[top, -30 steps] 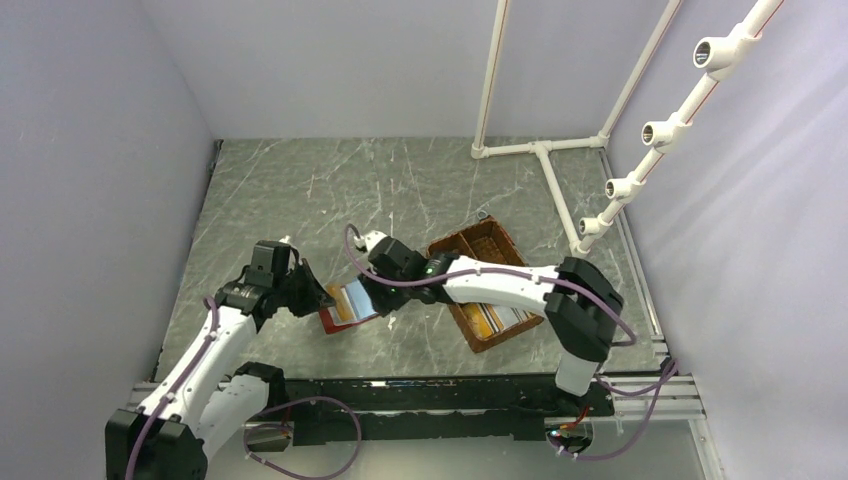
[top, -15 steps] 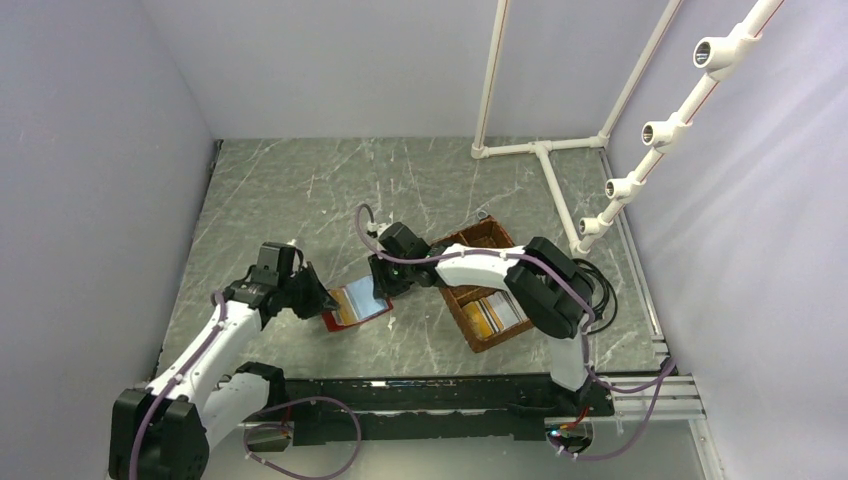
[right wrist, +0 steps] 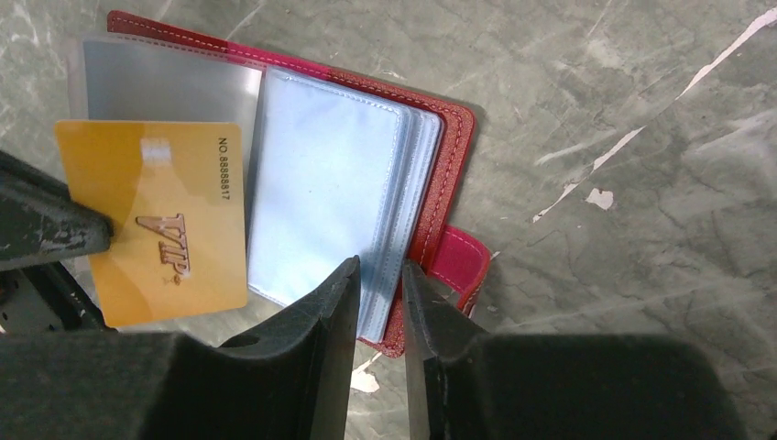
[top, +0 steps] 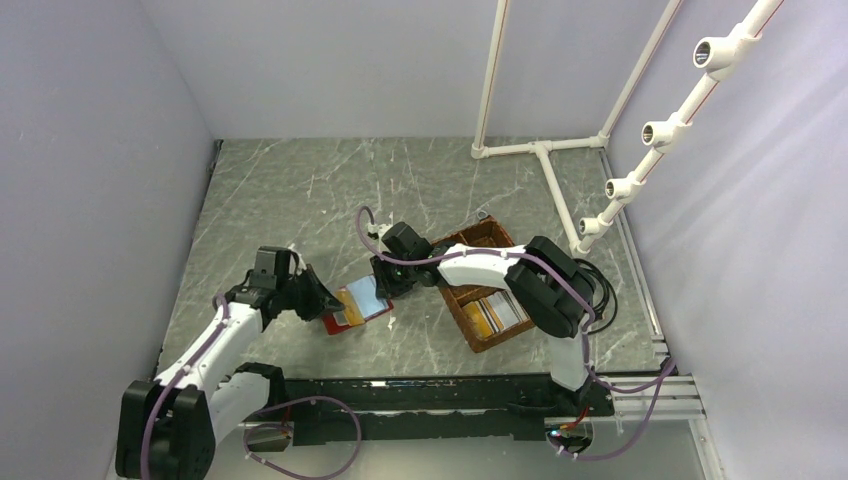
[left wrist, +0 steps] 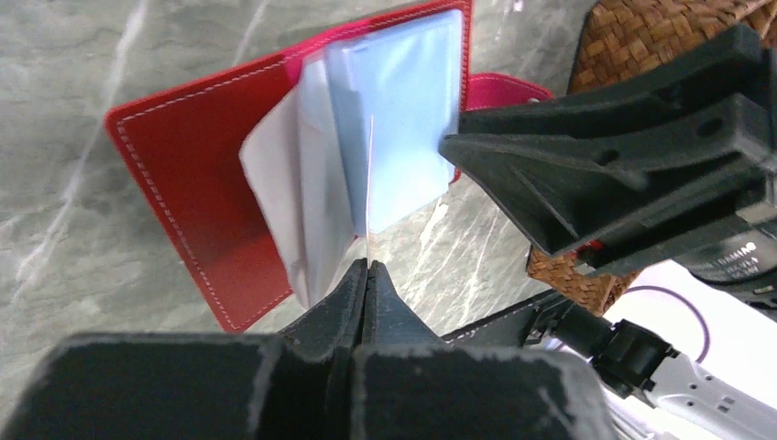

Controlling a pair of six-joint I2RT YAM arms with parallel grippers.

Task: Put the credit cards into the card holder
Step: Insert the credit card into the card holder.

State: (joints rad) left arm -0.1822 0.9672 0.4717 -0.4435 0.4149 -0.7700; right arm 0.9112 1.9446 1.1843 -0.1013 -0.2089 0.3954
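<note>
On the grey table, in the top view, the card holder lies open and flat between the two arms. It sits just left of the woven basket, where further credit cards lie. The left gripper meets the holder's left edge and the right gripper its right edge. The likely purpose is that one arm feeds a card while the other steadies the pages.

Right wrist view: a tan-orange card, marked VIP, lies over the grey sleeve. A left finger grips its left edge. The card does not appear to be inside a pocket yet. The right jaws stand narrowly apart astride the lower edge of the clear blue sleeves; whether they pinch cannot be determined. The holder is dark red leather with pale stitching and a snap tab.

Left wrist view: the left jaws are closed on the card, seen edge-on as a thin line above the sleeves, presumably aligned for insertion.
</note>
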